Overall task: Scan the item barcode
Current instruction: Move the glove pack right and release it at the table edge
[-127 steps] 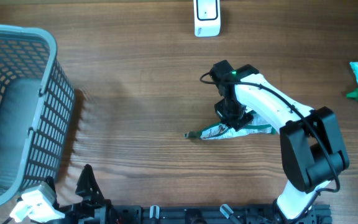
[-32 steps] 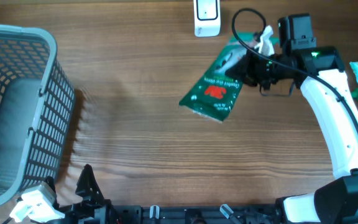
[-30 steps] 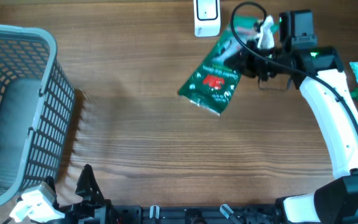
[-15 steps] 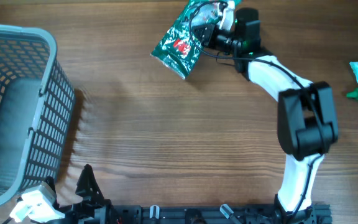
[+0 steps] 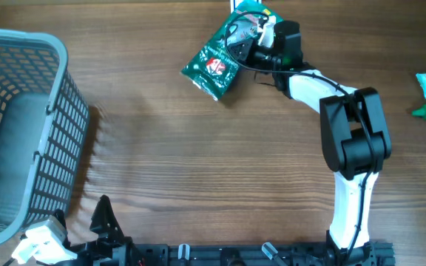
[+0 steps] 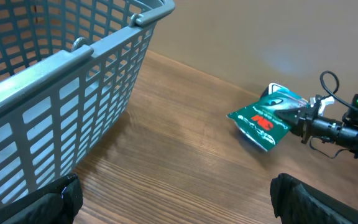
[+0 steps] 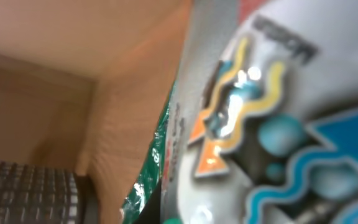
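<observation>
Near the desk's far edge, the right gripper [image 5: 248, 46] pinches the green foil pouch [image 5: 213, 65], probably light, limp and slippery, by its sealed end.

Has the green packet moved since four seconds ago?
Yes. The green packet went from mid-table toward the far edge, nearer the grey basket, held by the right end effector.

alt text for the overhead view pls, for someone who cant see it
The right gripper holds a green packet at the far edge of a wooden table, its arm stretched across from the near side. A grey basket stands at the left, and the left gripper sits open at the near edge.
</observation>
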Motion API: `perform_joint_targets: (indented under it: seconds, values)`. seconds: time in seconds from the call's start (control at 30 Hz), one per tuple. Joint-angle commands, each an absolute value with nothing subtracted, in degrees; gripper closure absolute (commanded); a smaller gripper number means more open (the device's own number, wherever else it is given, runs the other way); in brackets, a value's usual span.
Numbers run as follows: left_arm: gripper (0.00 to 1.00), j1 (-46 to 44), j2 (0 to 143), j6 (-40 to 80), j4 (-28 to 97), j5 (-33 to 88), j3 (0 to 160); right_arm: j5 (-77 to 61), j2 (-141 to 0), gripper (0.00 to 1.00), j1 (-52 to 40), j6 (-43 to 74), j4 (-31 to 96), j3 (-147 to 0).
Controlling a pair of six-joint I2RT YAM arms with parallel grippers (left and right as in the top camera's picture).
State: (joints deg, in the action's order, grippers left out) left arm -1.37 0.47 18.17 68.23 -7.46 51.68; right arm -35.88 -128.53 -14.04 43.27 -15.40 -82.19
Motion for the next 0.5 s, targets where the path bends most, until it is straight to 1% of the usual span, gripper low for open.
perform_joint_targets:
  seconds: [0.0,0.03,0.1,0.17,0.2,0.23,0.3,0.37,0.47]
  values:
    - [0.0,-1.0,0.4,18.5,68.2,-7.6,51.6,-35.2,-118.7,0.95,-13.1,36.1,-5.7,-83.4]
    - [0.0,-1.0,0.4,18.5,68.2,-7.6,51.6,-32.8,-116.1,0.95,-12.7,35.3,-1.5,-83.4]
    - [0.0,-1.0,0.4,18.5,68.2,-7.6,51.6,-25.5,-108.4,0.95,-10.9,31.6,10.8,-83.4]
    - [0.0,-1.0,0.4,18.5,68.2,-7.6,51.6,-21.2,-103.7,0.96,-8.3,29.1,19.5,-83.4]
    - [0.0,-1.0,0.4,18.5,68.2,-7.6,51.6,-18.2,-101.4,0.95,-5.7,28.3,25.2,-83.4]
    - [0.0,-1.0,0.4,18.5,68.2,-7.6,51.6,-12.4,-100.1,0.95,-2.1,28.7,31.2,-83.4]
    - [0.0,-1.0,0.4,18.5,68.2,-7.6,51.6,-1.2,-100.2,0.95,3.4,32.1,37.0,-83.0]
    - [0.0,-1.0,0.4,18.5,68.2,-7.6,51.6,7.1,-101.4,0.95,9.6,34.2,35.9,-81.5]
    - [0.0,-1.0,0.4,18.5,68.2,-7.6,51.6,9.4,-105.6,0.95,17.1,34.7,28.8,-80.5]
